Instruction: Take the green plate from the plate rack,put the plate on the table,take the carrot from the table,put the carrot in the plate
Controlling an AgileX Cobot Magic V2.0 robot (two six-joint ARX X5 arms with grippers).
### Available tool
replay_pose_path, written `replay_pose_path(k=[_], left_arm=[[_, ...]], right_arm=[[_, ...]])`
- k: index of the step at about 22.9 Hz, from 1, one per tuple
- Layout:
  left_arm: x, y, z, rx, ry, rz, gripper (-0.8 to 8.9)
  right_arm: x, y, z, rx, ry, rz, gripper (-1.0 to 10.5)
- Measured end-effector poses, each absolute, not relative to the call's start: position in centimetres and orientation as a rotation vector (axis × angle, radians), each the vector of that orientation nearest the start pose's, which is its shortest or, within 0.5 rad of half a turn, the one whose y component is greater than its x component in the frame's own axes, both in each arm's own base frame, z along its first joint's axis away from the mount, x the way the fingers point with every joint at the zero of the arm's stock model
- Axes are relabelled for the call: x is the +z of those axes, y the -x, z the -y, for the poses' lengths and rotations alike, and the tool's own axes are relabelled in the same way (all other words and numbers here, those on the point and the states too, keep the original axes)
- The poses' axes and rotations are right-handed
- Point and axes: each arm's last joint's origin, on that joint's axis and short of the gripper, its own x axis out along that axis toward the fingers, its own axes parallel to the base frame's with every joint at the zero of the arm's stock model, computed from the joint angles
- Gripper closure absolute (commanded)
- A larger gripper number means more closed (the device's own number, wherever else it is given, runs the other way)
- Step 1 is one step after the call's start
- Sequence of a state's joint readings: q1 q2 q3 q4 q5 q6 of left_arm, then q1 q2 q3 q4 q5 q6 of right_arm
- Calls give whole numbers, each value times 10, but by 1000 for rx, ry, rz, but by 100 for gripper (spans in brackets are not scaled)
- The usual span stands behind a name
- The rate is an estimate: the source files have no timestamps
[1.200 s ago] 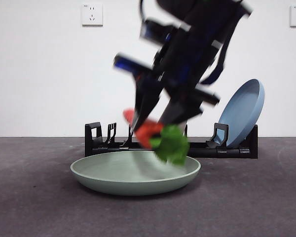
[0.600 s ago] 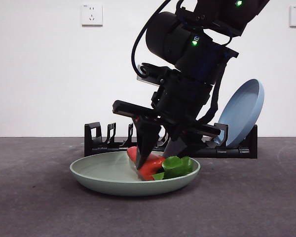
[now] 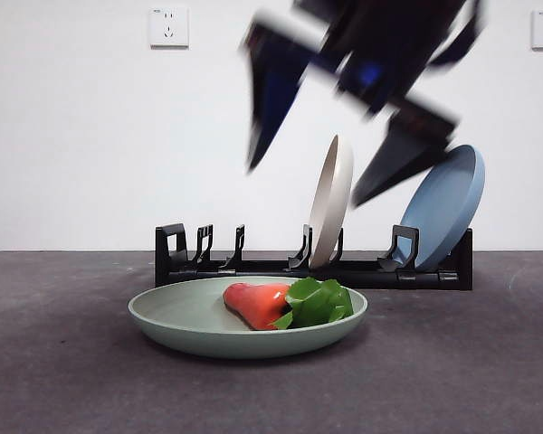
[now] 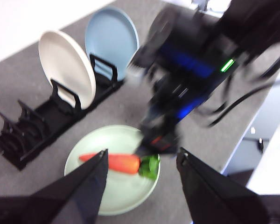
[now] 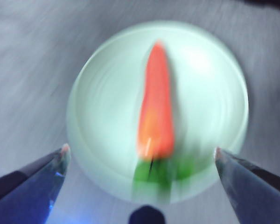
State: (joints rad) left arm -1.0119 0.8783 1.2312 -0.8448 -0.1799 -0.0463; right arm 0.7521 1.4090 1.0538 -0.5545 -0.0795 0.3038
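Observation:
The green plate [image 3: 163,318] lies flat on the table [image 3: 63,380] in front of the plate rack [image 3: 185,262]. Inside it the carrot [image 3: 256,304] rests on its side, leaves towards the right. My right gripper [image 3: 305,185] hangs blurred well above the plate, open and holding nothing; its wrist view looks straight down on the carrot [image 5: 156,107] in the plate [image 5: 102,93] between the spread jaws [image 5: 141,150]. High over the scene, my left gripper [image 4: 142,153] is open and empty, with the plate [image 4: 126,140], carrot [image 4: 116,162] and rack [image 4: 42,123] far below.
A cream-white plate [image 3: 333,194] and a blue plate [image 3: 448,203] stand upright in the right part of the rack. The rack's left slots hold nothing. The right arm [image 4: 191,70] shows dark and blurred in the left wrist view.
The right gripper has let go of the carrot and risen fast from the plate. The carrot now lies free in the green plate.

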Motion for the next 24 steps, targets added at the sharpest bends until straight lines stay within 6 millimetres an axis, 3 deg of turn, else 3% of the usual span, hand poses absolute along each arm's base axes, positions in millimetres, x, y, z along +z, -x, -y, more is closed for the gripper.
replay_pose_path(k=[4, 6, 12, 18, 20, 22, 24], left_arm=[[397, -80, 118, -798, -278, -492, 562], [396, -80, 118, -798, -283, -501, 562], [392, -77, 116, -851, -282, -565, 564], [388, -74, 115, -880, -289, -618, 575], [387, -74, 114, -879, -295, -630, 683], [387, -74, 114, -879, -298, -635, 828], [387, -74, 114, -879, -299, -636, 822]], right_arm=[[303, -154, -149, 682, 78, -1035, 352], [313, -137, -134, 686, 87, -1035, 352], [332, -99, -98, 700, 80, -996, 352], [337, -77, -77, 701, 78, -991, 376], [337, -74, -74, 700, 81, -998, 515], [336, -72, -73, 698, 83, -1004, 733], [336, -72, -73, 697, 85, -1009, 977]])
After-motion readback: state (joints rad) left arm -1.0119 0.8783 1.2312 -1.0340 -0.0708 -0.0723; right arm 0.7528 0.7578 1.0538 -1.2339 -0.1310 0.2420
